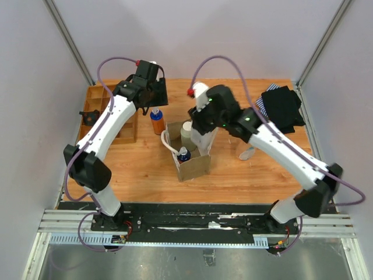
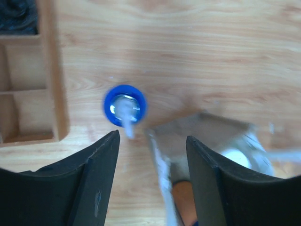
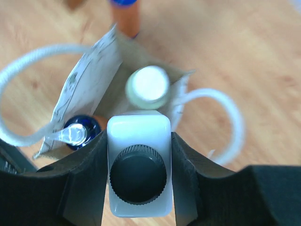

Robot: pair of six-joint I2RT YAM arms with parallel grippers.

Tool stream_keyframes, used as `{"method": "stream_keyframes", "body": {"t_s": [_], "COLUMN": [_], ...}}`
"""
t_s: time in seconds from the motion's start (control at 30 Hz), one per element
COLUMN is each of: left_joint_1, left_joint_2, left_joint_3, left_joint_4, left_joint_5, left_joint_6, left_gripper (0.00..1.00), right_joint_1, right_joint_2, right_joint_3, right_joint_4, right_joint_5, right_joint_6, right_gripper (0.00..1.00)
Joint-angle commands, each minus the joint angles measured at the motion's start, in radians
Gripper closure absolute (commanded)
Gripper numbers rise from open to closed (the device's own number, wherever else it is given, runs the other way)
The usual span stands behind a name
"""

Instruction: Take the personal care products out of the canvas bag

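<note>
The canvas bag [image 1: 195,165] stands open mid-table, its speckled panel [image 3: 87,89] and rope handles [image 3: 230,117] seen from above. My right gripper [image 3: 138,135] is shut on a white bottle with a black cap [image 3: 138,174], held just over the bag's mouth [image 1: 204,140]. Inside the bag stand a cream-capped bottle [image 3: 148,86] and a blue-capped orange one [image 3: 80,133]. Another orange bottle with a blue cap [image 1: 156,121] stands upright on the table left of the bag. My left gripper [image 2: 153,136] hovers open above that bottle [image 2: 124,105], holding nothing.
A wooden compartment tray [image 1: 125,131] sits at the back left, close to the standing bottle, its wall [image 2: 54,70] in the left wrist view. A black garment with striped cloth [image 1: 282,108] lies back right. A small pale item [image 1: 247,153] lies beside the right arm.
</note>
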Motion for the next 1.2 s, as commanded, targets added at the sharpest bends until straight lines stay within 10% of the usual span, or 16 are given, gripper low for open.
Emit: {"method": "stream_keyframes", "body": {"t_s": [0.0, 0.33, 1.17], "left_joint_1": [-0.152, -0.315, -0.402], "left_joint_2": [-0.141, -0.09, 0.172], "left_joint_3": [0.014, 0.074, 0.032], "left_joint_4": [0.057, -0.023, -0.093], "left_joint_5": [-0.012, 0.13, -0.152], "left_joint_6": [0.027, 0.022, -0.051], "left_gripper": [0.41, 0.53, 0.29], "right_joint_1": [-0.068, -0.286, -0.518], "right_joint_2": [-0.208, -0.234, -0.025], "right_joint_3": [0.1, 0.162, -0.133], "right_joint_4": [0.292, 0.36, 0.536], "right_joint_5": [0.271, 0.394, 0.182], "right_joint_6": [0.022, 0.039, 0.189], "right_gripper": [0.99, 0.99, 0.99]}}
